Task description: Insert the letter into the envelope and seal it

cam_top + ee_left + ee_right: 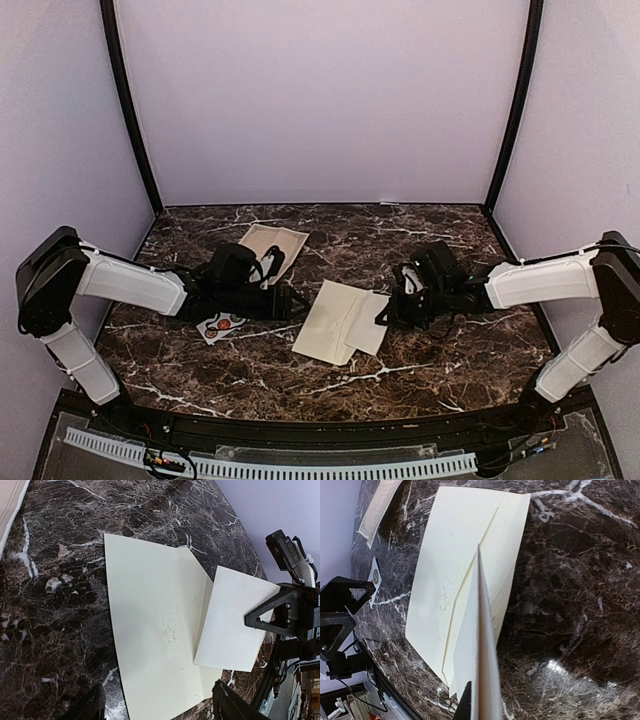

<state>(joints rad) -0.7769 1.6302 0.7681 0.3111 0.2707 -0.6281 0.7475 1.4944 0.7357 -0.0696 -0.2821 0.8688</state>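
Marble table (pixel 450 240), cream envelope (pixel 325 320), flap seemingly open

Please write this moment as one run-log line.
left gripper: jaws open, beside envelope | right gripper: jaws shut on letter | letter: over open flap, not inside | seal: not done

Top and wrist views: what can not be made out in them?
- Right wrist view: the white paper letter stands edge-on, hiding its faces.
- Left wrist view: the letter overlaps the cream-beige rectangular paper envelope; whether its edge is inside cannot be told.
- Top view: the small white sticker strip beside the left arm is too small to read.
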